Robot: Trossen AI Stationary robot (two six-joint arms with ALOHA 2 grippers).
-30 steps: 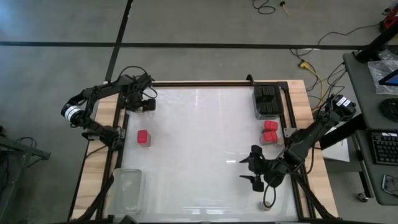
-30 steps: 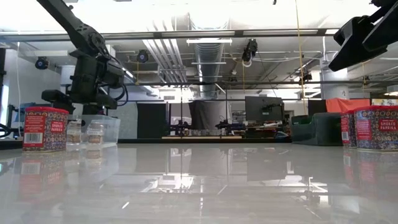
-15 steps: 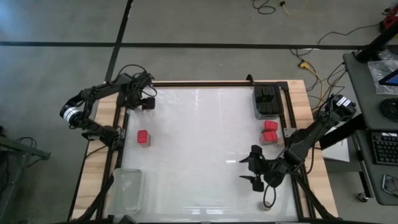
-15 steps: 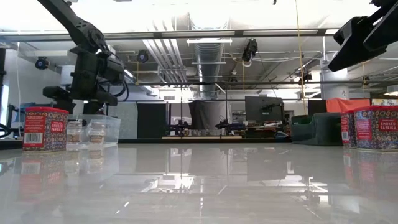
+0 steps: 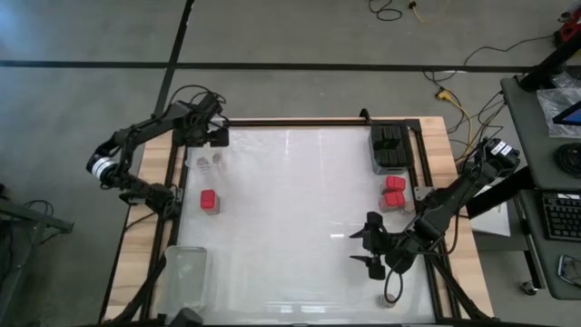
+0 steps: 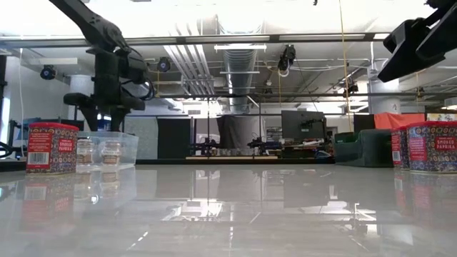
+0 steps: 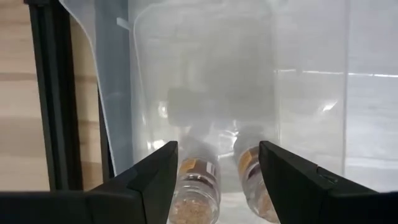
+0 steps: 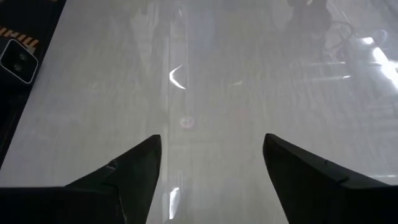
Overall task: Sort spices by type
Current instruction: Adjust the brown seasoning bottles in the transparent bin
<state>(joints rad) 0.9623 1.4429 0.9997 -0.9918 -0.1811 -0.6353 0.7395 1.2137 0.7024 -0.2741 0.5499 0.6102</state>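
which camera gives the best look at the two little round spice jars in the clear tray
The left wrist view: the two round jars fill its foreground, lying between the left gripper's open fingers. The low view shows them small, the high view as faint dots, the right wrist view not at all.

The red tins read "SMOKED PAPRIKA" in white lettering.

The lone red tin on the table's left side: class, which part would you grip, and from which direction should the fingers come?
Grip the lone red tin across two opposite flat side walls, coming straight down from above. It stands upright with a square top, so the sides are parallel, and bare table surrounds it. The left gripper, open above the clear tray holding the round jars, is probably the nearer one.
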